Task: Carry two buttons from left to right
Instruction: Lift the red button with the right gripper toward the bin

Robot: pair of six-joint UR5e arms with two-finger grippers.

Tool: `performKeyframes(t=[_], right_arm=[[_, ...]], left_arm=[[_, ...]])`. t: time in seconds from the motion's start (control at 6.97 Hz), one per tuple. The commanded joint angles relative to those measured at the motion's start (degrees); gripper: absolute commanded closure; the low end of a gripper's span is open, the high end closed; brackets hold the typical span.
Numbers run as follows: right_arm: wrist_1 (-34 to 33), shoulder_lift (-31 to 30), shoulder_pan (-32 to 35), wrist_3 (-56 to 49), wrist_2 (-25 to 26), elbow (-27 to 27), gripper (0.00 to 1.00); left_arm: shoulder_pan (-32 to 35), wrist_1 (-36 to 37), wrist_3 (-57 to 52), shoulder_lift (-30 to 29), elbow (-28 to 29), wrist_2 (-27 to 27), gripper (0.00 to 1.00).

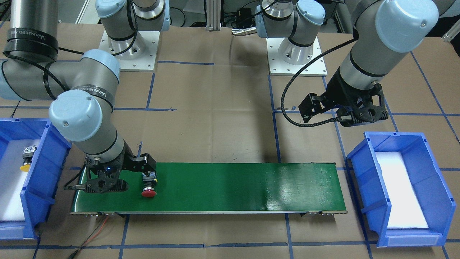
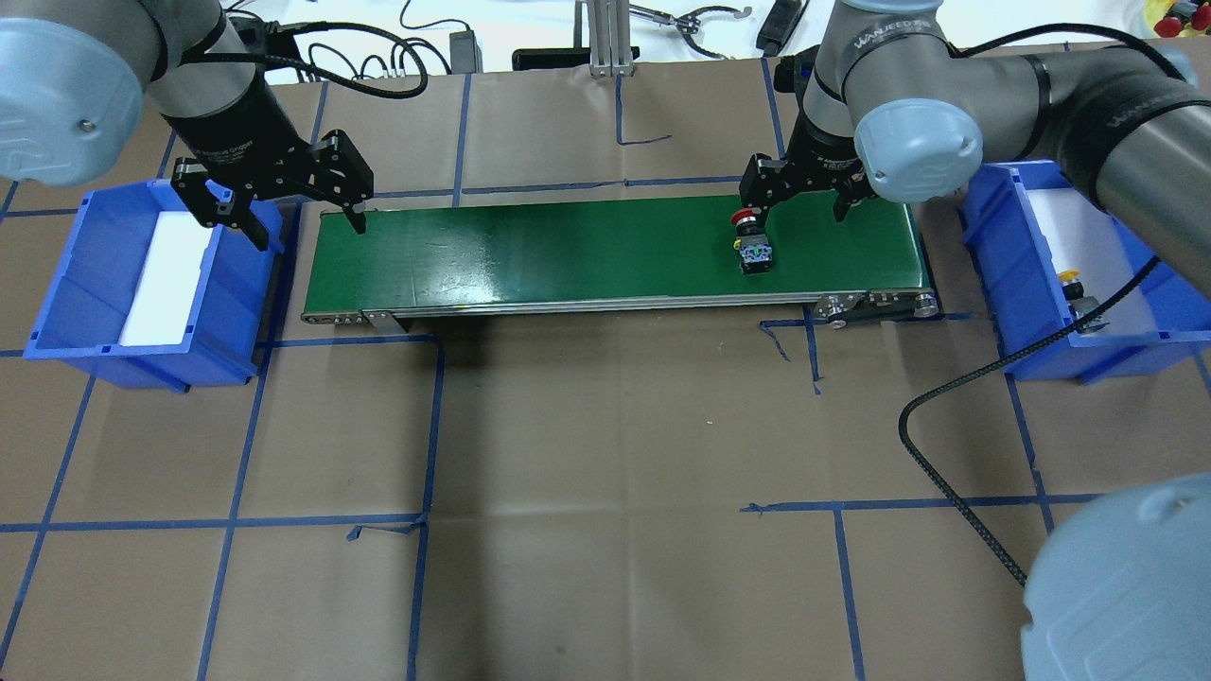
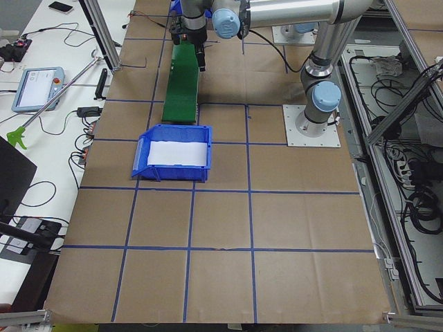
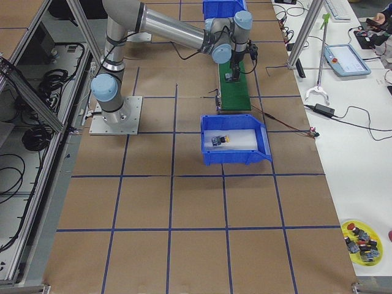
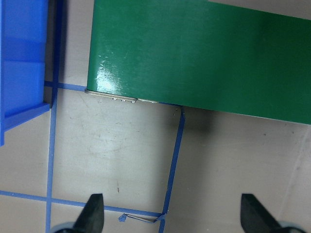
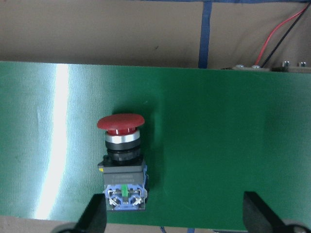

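The red button (image 6: 121, 160) lay on its side on the green belt (image 2: 568, 255), near the belt's end on the robot's right, with its red cap pointing away from the robot and its block end toward it. The right gripper (image 6: 175, 221) hung just above it with its jaws spread wide. The button lay below the open fingers, not yet between them, nearer to one of the fingers (image 6: 95, 216) than to the other. The yellow button (image 2: 1074, 284) lay in the blue right bin (image 2: 1003, 255), just past that end of the belt, resting on a white liner with its cap toward the far side of the table. At the opposite end, the left gripper (image 2: 310, 232) hovered with its jaws also wide apart and nothing between them, over the table on the robot's side of the belt. Its wrist camera looked down on the belt's corner, a corner of the bin and bare paper. That bin showed only its white liner (image 2: 166, 274). The table (image 2: 605, 454) under everything was covered in brown paper marked off by a grid of blue tape.
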State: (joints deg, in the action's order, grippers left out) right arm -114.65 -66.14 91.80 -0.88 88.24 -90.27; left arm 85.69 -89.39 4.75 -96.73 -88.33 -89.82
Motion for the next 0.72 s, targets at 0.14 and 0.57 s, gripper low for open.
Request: performKeyframes(t=[0.14,0.57], right_arm=[[-1.19,3.37,-0.04,-0.09,0.0,0.01,0.0],[-1.1,4.61,-0.13,-0.44,0.09,-0.17,0.14]], left_arm=[[0.0,0.0,0.0,-0.03,0.0,0.0,0.0],[0.0,0.0,0.0,-0.03,0.0,0.0,0.0]])
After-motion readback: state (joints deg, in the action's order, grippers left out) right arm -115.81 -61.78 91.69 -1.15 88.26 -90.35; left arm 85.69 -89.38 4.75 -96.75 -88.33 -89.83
